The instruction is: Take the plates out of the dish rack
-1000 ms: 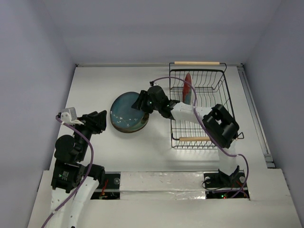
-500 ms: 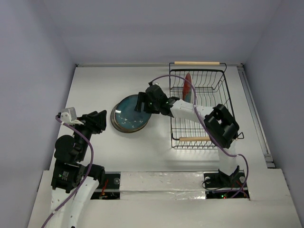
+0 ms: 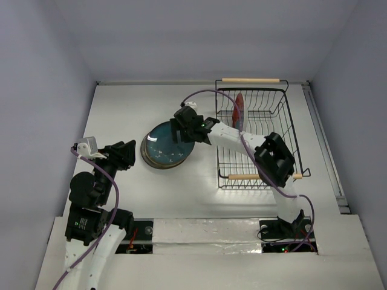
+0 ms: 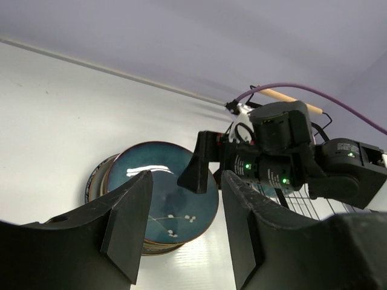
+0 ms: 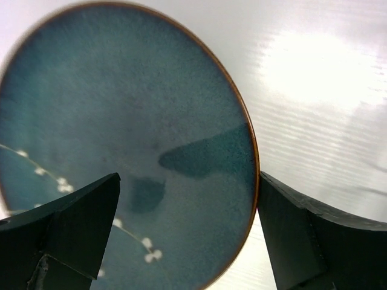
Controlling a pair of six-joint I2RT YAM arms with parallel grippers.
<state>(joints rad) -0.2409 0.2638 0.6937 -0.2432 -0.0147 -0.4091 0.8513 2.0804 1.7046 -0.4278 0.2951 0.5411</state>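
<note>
Since a second ago the teal plate (image 3: 164, 143) has settled flat, face up, on the stacked plates (image 4: 95, 181) on the desk (image 3: 121, 109), left of the dish rack (image 3: 290, 130). My right gripper (image 3: 181, 129) hangs released over the teal plate's right rim. A red plate (image 3: 239, 110) stands on edge at the rack's far end. My left gripper (image 3: 125, 154) is spread, holding nothing.

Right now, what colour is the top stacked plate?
The plate is teal blue with white blossoms; right wrist view.
</note>
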